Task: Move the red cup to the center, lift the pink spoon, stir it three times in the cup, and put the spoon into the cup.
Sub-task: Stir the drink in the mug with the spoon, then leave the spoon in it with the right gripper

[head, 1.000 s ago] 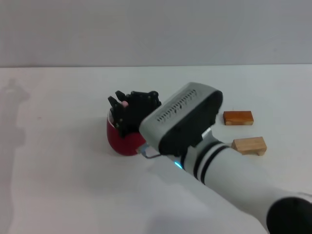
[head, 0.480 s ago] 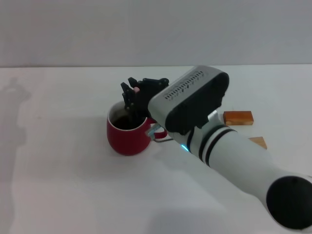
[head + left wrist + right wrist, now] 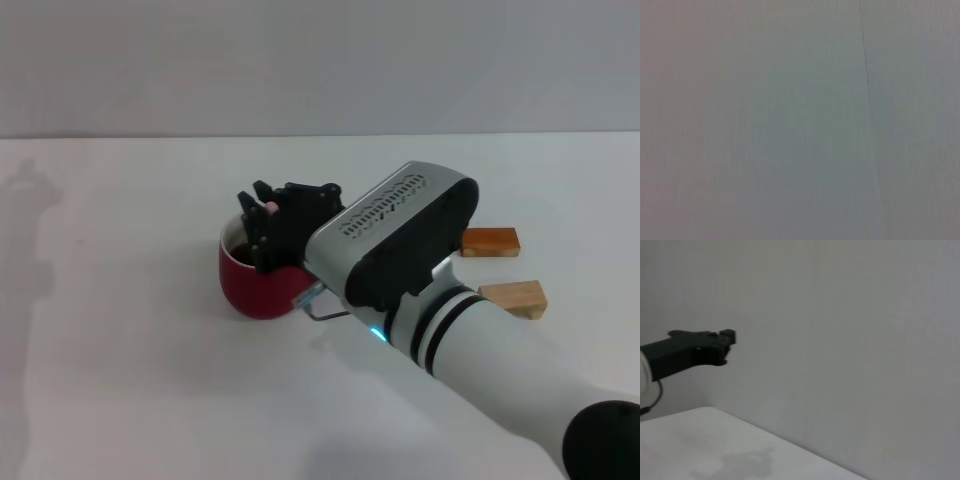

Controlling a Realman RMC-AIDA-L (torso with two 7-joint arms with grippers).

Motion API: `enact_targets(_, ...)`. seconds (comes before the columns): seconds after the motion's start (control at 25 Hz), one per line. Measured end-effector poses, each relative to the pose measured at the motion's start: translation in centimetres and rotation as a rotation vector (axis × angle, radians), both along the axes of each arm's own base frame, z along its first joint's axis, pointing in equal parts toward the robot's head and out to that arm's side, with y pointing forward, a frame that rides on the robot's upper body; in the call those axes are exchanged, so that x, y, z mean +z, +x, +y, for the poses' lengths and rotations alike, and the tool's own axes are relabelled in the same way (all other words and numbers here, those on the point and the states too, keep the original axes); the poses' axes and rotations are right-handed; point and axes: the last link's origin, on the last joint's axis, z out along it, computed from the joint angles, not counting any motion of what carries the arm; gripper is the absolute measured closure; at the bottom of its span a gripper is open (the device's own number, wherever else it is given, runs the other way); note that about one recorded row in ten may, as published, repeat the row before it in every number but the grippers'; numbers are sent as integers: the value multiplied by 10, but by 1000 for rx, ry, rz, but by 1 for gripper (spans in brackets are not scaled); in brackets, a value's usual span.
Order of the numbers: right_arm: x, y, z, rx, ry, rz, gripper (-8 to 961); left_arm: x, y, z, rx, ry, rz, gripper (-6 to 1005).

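While right gripper (image 3: 268, 228) pinches pink spoon (image 3: 270, 208) upright, red cup (image 3: 252, 280) sits directly beneath fingertips; spoon axis near vertical, left arm unseen in head view.

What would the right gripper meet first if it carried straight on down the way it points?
Probably the red cup: the right gripper, holding the pink spoon, hangs over its mouth, though depth is unclear.

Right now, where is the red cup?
In the head view the red cup stands near the middle of the white table, directly under the right pincer, with two wooden blocks off to its right.
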Motion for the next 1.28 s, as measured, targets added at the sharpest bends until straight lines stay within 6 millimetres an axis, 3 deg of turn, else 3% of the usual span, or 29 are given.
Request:
enact_targets(0.4,-5,1,19,1,2,-46,815,1,1,0,-4,4,0,918)
enact_targets(1.28,-9,1,13,3,-36,-51,814,2,-1,0,1,7,0,916)
